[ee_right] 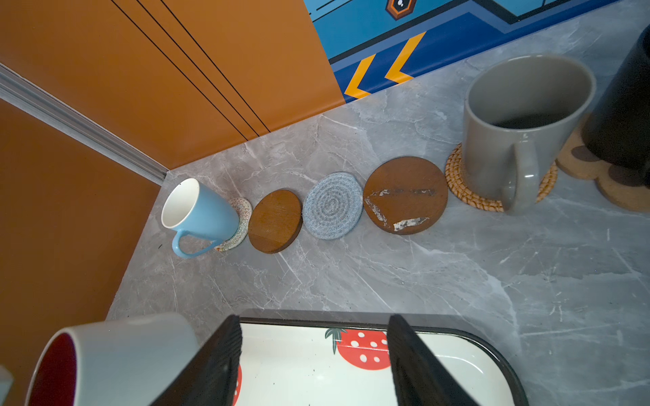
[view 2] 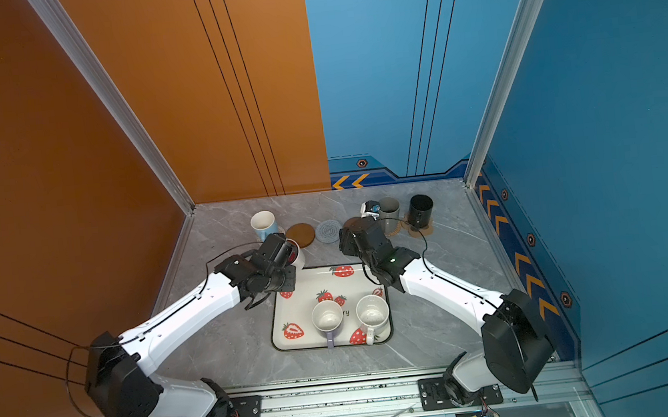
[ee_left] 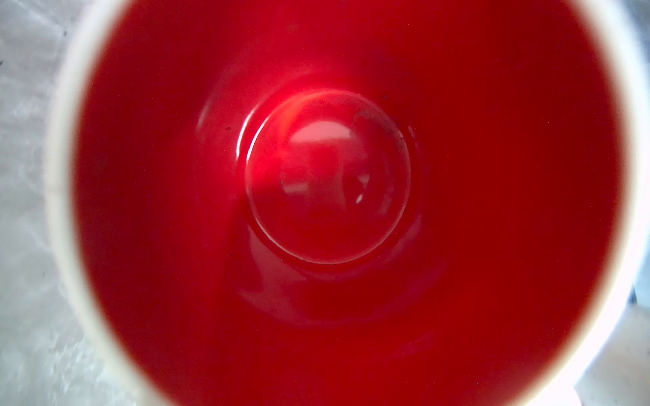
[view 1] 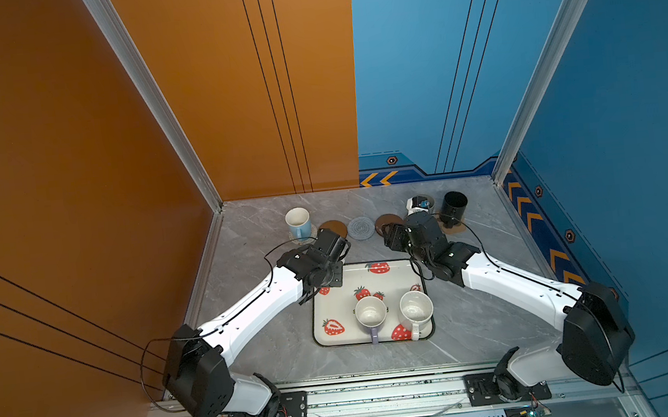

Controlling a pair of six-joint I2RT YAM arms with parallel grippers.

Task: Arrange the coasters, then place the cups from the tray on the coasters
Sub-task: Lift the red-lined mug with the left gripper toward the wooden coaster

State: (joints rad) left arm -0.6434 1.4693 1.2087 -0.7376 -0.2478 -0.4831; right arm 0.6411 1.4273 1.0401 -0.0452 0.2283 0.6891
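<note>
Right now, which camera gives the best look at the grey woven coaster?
The right wrist view: the grey woven coaster lies close, whole and unobstructed, its spiral weave clear. In both top views the coaster is small and far, weave barely readable. The left wrist view shows none of it, only the red-lined mug.

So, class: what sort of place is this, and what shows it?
Most likely a robotics lab test booth: left arm and right arm bolted to an aluminium rail, an orange wall panel and blue wall panel enclosing a small marble-look tabletop.
</note>
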